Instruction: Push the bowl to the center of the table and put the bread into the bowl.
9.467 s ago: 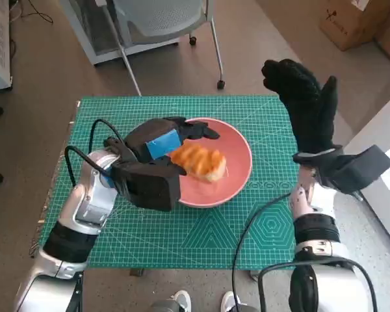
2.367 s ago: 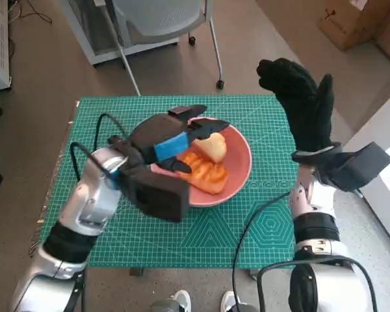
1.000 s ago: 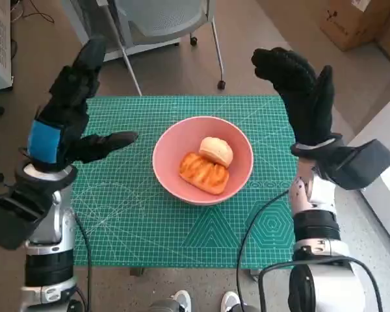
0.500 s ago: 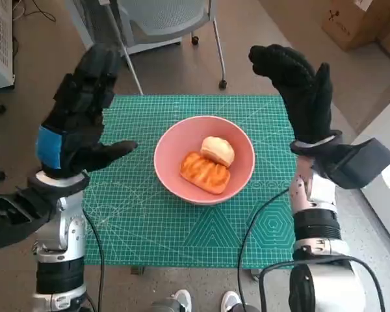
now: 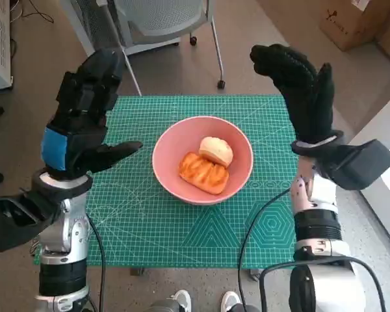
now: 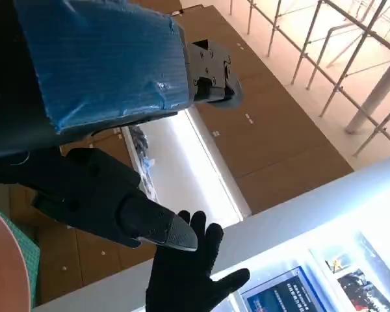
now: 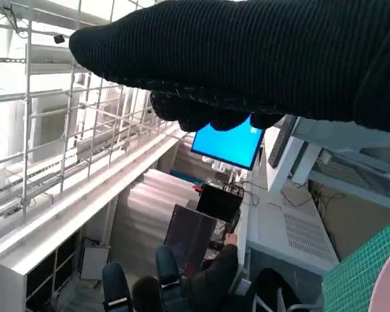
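I have both hands up and off the work. My left hand (image 5: 78,117) has come away from the bowl (image 5: 171,170), where it was reaching in over the rim a couple of seconds ago; now it is raised to the bowl's left, fingers spread, thumb pointing toward the rim, holding nothing. My right hand (image 5: 301,91) has barely moved through all of this: it stands upright beyond the bowl's far right side, glove fingers apart and empty.

The bowl sits between the two hands, below them, about in the middle of the green cutting mat (image 5: 136,227) that covers the tabletop. Inside it lie two pieces of bread: a browned, ridged piece (image 5: 203,173) nearer to me and a paler round roll (image 5: 216,150) touching it on the far side. The roll was under my left fingers before the hand lifted; it now rests free in the bowl.

The left wrist view shows only a sliver of the bowl's rim (image 6: 1,273), so the head view is my evidence. I judge the task done: bowl centred, bread in, nothing left for either hand to grasp.
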Motion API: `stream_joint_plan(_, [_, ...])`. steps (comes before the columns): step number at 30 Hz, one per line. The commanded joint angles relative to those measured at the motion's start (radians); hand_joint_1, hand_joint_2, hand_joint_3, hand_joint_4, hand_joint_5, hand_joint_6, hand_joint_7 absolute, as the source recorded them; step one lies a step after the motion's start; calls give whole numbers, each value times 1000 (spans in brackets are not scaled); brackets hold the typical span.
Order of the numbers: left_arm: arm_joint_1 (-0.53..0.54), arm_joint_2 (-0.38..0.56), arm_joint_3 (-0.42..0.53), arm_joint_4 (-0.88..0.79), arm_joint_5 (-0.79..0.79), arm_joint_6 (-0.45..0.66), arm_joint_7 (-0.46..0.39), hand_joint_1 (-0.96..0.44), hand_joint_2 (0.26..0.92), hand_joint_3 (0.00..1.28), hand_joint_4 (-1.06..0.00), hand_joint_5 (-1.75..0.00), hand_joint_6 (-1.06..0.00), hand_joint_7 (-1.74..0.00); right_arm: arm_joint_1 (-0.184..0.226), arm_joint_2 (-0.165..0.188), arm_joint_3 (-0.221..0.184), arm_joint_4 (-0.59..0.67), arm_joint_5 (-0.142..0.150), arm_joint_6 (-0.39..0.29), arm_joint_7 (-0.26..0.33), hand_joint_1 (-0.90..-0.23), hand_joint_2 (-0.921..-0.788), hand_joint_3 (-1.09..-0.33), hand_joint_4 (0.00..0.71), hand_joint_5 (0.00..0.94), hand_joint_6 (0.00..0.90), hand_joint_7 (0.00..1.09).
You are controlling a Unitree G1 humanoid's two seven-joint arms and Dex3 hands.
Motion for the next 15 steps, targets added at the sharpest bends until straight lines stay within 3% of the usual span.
stream_joint_plan(1, [7,-8,-5,-26,8,9,10,-387,892,0,-131,-1,0,-617,25,-6,6,-8,-5,-1,-5,-570,-921,-629,379,0,520,0])
stream_joint_plan(15, [-5,0,-12,-44,1,56,12,-388,893,1,-125,0,1,-614,32,-3,13,-16,-14,-7,-20,-565,-921,-633,379,0,519,0])
